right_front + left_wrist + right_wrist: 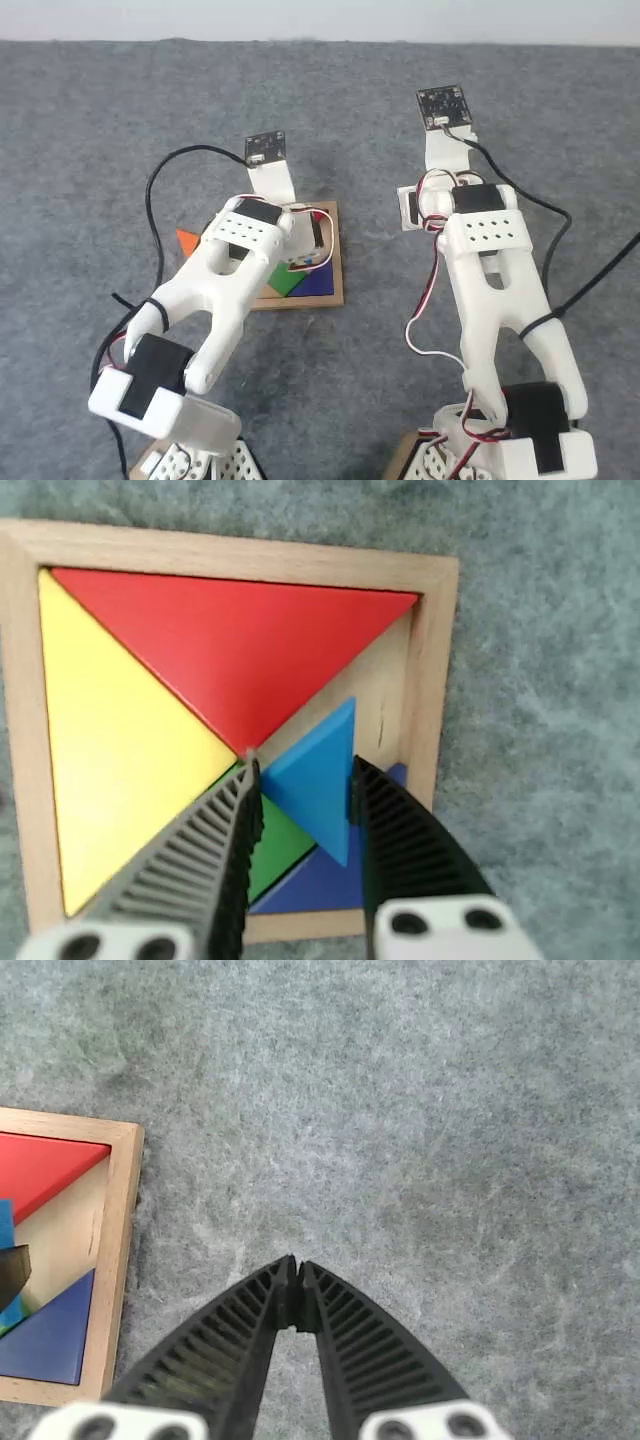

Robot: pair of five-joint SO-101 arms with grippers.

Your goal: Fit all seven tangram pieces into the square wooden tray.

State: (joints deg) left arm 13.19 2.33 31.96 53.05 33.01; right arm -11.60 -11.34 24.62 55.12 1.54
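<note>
The square wooden tray [432,660] holds a large red triangle [235,640], a large yellow triangle [115,750], a green piece [285,845] and a dark blue piece [320,885]. My left gripper [305,802] is over the tray, shut on a light blue triangle [315,780], which sits above a bare wooden patch [385,695]. An orange triangle [186,242] lies on the carpet just left of the tray [336,262]. My right gripper [297,1272] is shut with nothing in it, low over the carpet to the right of the tray [118,1260].
Grey carpet [420,120] covers the whole work area. Black cables [160,200] trail beside the left arm and another runs along the right arm. Both arm bases stand at the near edge.
</note>
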